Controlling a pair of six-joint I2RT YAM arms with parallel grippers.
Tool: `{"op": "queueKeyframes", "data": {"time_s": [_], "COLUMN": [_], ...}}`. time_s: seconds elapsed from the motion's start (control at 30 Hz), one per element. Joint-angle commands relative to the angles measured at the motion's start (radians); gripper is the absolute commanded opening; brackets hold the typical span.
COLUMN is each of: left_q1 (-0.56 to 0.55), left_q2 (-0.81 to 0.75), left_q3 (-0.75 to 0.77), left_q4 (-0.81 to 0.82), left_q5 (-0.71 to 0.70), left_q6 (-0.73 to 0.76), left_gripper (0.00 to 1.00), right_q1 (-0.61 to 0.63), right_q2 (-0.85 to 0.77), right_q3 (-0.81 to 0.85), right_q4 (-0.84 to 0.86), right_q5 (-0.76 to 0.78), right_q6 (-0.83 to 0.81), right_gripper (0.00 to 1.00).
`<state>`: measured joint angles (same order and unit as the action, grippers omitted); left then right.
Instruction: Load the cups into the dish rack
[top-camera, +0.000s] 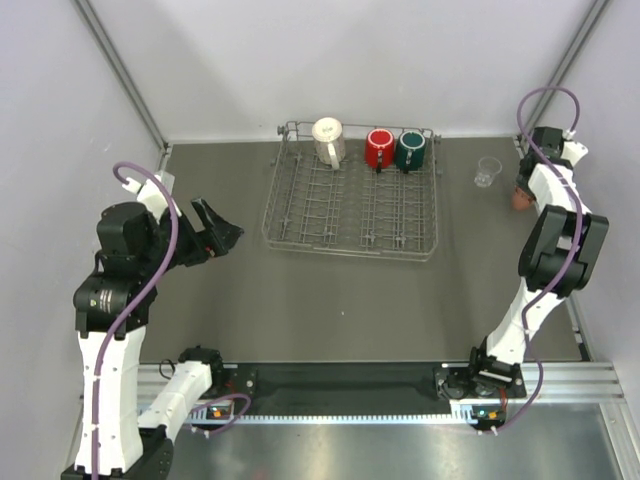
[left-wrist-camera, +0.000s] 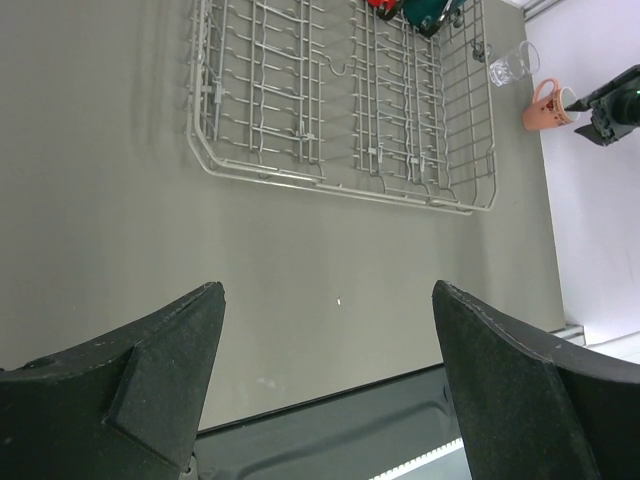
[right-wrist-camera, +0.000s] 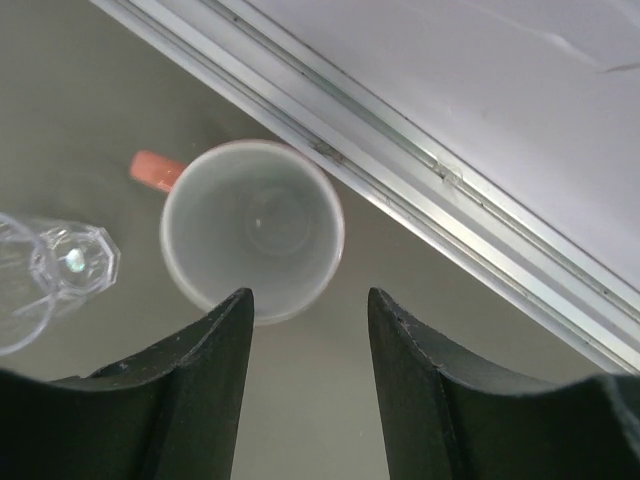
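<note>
The grey wire dish rack (top-camera: 352, 205) stands at the table's far middle and also shows in the left wrist view (left-wrist-camera: 340, 110). Along its far side stand the white speckled mug (top-camera: 328, 141), the red mug (top-camera: 379, 149) and the dark green mug (top-camera: 411, 150). The clear glass (top-camera: 487, 172) stands right of the rack. The salmon-pink mug (right-wrist-camera: 252, 230), white inside, stands upright by the right rail, the glass (right-wrist-camera: 45, 270) beside it. My right gripper (right-wrist-camera: 308, 300) is open just above the mug, around nothing. My left gripper (left-wrist-camera: 325, 300) is open and empty, left of the rack.
A metal rail (right-wrist-camera: 400, 170) and the enclosure wall run close behind the pink mug. The arm bases and a black strip (top-camera: 340, 380) line the near edge. Bare grey table (top-camera: 330, 300) lies between the rack and the bases.
</note>
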<state>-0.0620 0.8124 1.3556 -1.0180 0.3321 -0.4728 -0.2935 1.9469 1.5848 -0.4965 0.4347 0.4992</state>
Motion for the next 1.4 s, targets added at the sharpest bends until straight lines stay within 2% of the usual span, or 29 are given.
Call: {"op": "queueKeyframes", "data": {"time_s": [0.0,0.23,0.4,0.43,0.47,0.53,0.57,0.6,0.73,0.87,0.93,1.07,1.23,1.3,1.37], "left_q1": [-0.004,-0.004,-0.004,-0.004,-0.004,-0.004,-0.004,-0.004,-0.004,-0.004,-0.004,-0.004,-0.007,-0.019,-0.028], "left_q2": [0.005,0.018,0.018,0.019,0.021,0.027,0.028,0.028,0.05,0.088,0.106,0.114,0.12,0.113,0.105], "left_q3": [0.03,0.037,0.039,0.04,0.043,0.05,0.053,0.054,0.068,0.082,0.065,-0.018,-0.113,-0.131,-0.141], "left_q4": [0.007,0.006,0.004,0.004,0.004,0.006,0.006,0.009,0.033,0.087,0.128,0.336,0.502,0.57,0.61], "left_q5": [-0.007,-0.005,-0.007,-0.007,-0.005,0.001,0.004,0.005,0.036,0.112,0.162,0.286,0.426,0.453,0.462], "left_q6": [0.013,0.007,-0.003,-0.003,-0.003,-0.006,-0.009,-0.012,-0.03,-0.082,-0.151,-0.331,-0.571,-0.657,-0.716], "left_gripper": [0.89,0.89,0.89,0.89,0.88,0.88,0.88,0.88,0.88,0.87,0.87,0.88,0.91,0.92,0.92], "right_q1": [-0.013,-0.013,-0.013,-0.013,-0.013,-0.013,-0.013,-0.012,-0.009,0.007,0.022,0.076,0.246,0.353,0.442], "right_q2": [0.044,0.081,0.093,0.095,0.093,0.092,0.083,0.075,0.014,-0.161,-0.227,-0.399,-0.557,-0.64,-0.702], "right_q3": [0.037,0.063,0.072,0.076,0.081,0.089,0.09,0.089,0.055,-0.038,-0.092,-0.141,-0.12,-0.15,-0.172], "right_q4": [0.027,0.032,0.033,0.039,0.041,0.047,0.047,0.047,0.038,0.042,0.047,0.078,0.088,0.14,0.224], "right_q5": [0.03,0.036,0.052,0.053,0.053,0.052,0.052,0.05,-0.003,-0.086,-0.143,-0.315,-0.404,-0.429,-0.528], "right_q6": [0.016,0.016,0.007,-0.007,-0.016,-0.037,-0.06,-0.068,-0.094,-0.053,-0.033,-0.024,-0.059,-0.057,-0.039], "right_gripper": [0.5,0.48,0.38,0.35,0.25,0.13,0.03,0.0,0.0,0.0,0.0,0.0,0.0,0.0,0.0]}}
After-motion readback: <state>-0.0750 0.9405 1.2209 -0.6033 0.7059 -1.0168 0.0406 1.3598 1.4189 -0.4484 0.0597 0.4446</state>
